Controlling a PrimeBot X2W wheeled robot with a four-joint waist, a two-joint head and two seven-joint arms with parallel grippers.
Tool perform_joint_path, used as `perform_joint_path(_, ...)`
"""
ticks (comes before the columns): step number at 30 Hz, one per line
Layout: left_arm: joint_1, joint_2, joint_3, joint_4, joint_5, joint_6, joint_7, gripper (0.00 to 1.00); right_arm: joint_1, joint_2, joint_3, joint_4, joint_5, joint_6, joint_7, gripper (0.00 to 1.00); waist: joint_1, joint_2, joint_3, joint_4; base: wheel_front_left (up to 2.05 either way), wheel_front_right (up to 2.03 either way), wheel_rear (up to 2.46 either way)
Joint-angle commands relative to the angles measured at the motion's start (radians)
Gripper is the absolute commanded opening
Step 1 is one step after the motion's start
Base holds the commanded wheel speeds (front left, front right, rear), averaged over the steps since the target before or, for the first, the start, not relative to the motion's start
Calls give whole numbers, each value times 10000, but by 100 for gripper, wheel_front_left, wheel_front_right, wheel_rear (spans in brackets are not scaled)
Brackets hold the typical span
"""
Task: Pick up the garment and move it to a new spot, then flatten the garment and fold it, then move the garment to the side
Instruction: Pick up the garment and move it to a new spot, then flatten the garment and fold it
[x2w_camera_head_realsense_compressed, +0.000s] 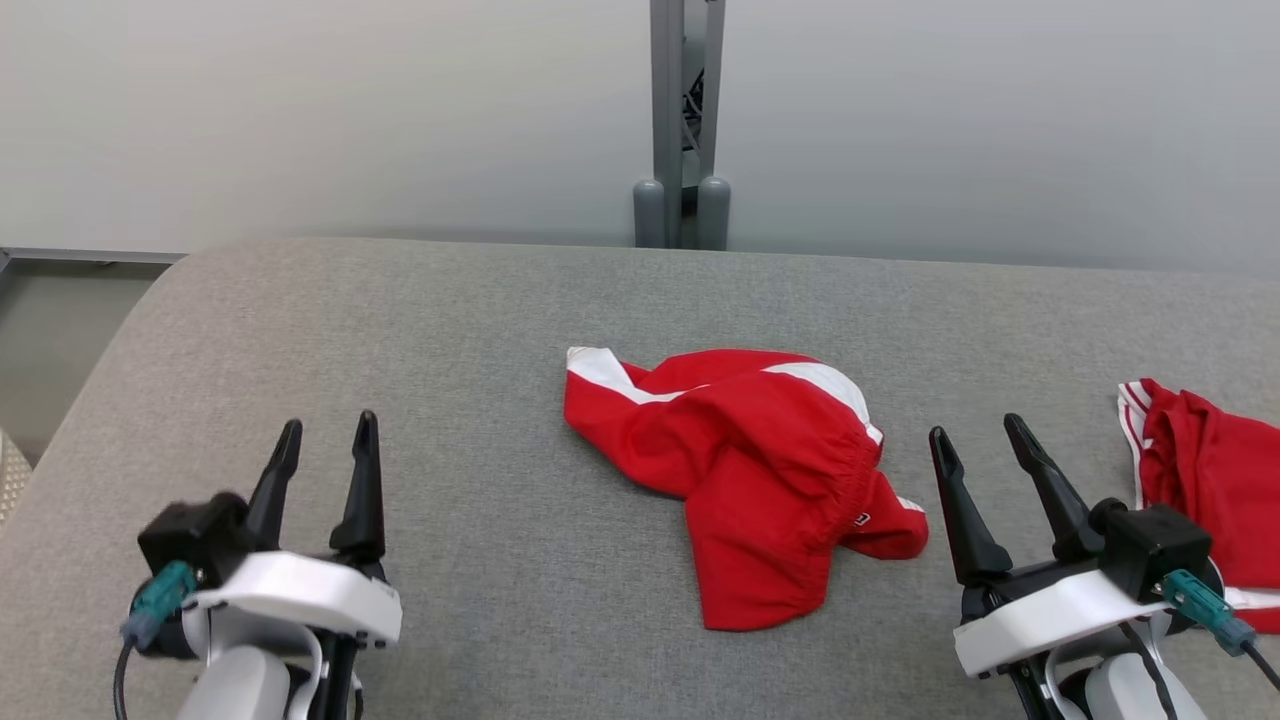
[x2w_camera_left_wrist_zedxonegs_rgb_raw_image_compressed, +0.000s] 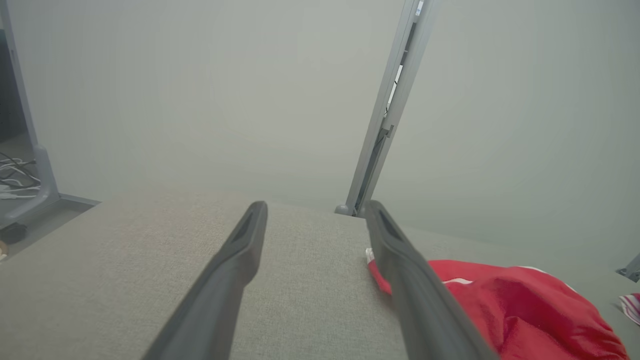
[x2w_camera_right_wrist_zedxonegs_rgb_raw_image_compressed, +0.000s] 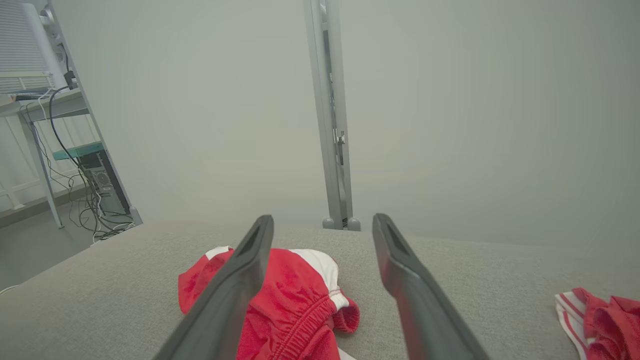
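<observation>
Down at the lower left, the left gripper (x2w_camera_head_realsense_compressed: 328, 422) hovers over bare cloth, its two long dark fingers spread wide with nothing between them, well apart from the prize. Across we go, over the grey fabric-covered table (x2w_camera_head_realsense_compressed: 450, 330), and about mid-table lie the crumpled red shorts with white side stripes and a gathered elastic waistband (x2w_camera_head_realsense_compressed: 740, 470). They sit in a loose heap: one white-tipped corner points toward the far left, and a leg flops toward the robot.

By the look of them they are light, soft and limp. Expect them to sag and drape the instant they lift, and perhaps to drag a little on the woven tabletop. Nothing fragile here. The best hold looks like the ruched waistband on the heap's right flank, a thicker ridge that gives the fingers something to bite. The white-tipped corner makes a fair second hold for the other arm.

On to the right gripper (x2w_camera_head_realsense_compressed: 973, 426), near the shorts' right edge, fingers splayed and empty. At the far right lies a second bunched red garment with white stripes (x2w_camera_head_realsense_compressed: 1210, 450), partly tucked behind that wrist.
</observation>
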Motion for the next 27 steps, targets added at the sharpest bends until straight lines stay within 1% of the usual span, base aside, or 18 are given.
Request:
perform_joint_path(1, 336, -222, 419, -178, 303, -149, -34, 100, 83, -108, 20, 151, 111, 1, -4, 100, 0, 0, -42, 126, 0, 0, 0)
perform_joint_path(3, 738, -578, 876, -285, 663, -372, -36, 100, 69, -123, 37, 332, 207, 1, -4, 100, 0, 0, -66, 206, 0, 0, 0)
perform_joint_path(7, 1077, -1061, 1601, -380, 1300, -778, -35, 100, 7, -149, 124, 619, 443, 1, -4, 100, 0, 0, -95, 347, 0, 0, 0)
perform_joint_path(10, 1152, -1255, 1924, -325, 1665, -1023, -36, 100, -121, -184, 184, 915, 769, 1, -4, 100, 0, 0, -99, 408, 0, 0, 0)
perform_joint_path(13, 1114, -1372, 2080, -233, 1963, -1192, -36, 100, -301, -236, 217, 1642, 1267, 1, -6, 100, 0, 0, -80, 447, 0, 0, 0)
perform_joint_path(15, 1051, -1397, 2133, -168, 2105, -1277, -36, 100, -568, -202, 348, 2263, 1885, 1, 167, 100, 0, 0, -40, 482, 0, 0, 0)
perform_joint_path(18, 962, -1446, 2140, -80, 2258, -1382, -36, 100, -1115, -161, 554, 3018, 3120, 1, 918, 100, 0, 0, 126, 500, 0, 0, 0)
perform_joint_path(21, 820, -1457, 2039, 4, 2235, -1462, -38, 100, -1700, -195, 677, 3379, 4503, 1, 1619, 100, 0, 0, 323, 588, 0, 0, 0)
perform_joint_path(27, 573, -1462, 1666, 62, 1927, -1482, -38, 100, -2472, -416, 708, 3928, 6645, 1, 2874, 100, 0, 0, 697, 873, 0, 0, 0)
